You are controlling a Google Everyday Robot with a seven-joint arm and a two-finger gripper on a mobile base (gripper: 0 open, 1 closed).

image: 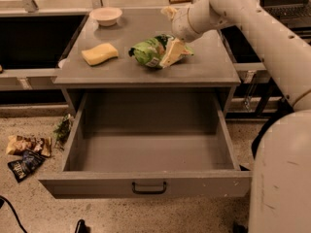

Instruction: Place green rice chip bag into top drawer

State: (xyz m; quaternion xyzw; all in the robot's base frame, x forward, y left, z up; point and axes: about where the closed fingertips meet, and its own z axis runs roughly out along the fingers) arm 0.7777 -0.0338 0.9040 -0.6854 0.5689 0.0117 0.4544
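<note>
While the top drawer stands pulled fully out in the lower middle of the frame, its grey inside holds nothing, and the small dark handle sits at the centre of its flat front panel. Above it, on the grey cabinet top, the green rice chip bag lies crumpled on its side, just right of centre in the upper half of the frame. The gripper is at the bag's right end, touching it and covering part of it; it is open and has not closed on the bag. The robot's 1 white arm reaches in from the upper right and slopes down to the left toward the bag, while the robot's pale body fills the lower right corner.

Left of the bag, and apart from it, a yellow sponge lies flat on the same surface. A pale shallow bowl stands near the back left corner of the top. On the speckled floor at the lower left, 2 small snack bags lie close together: a brown one and, just below it, a dark one. A scrap of green leafy material lies beside the drawer's left wall.
</note>
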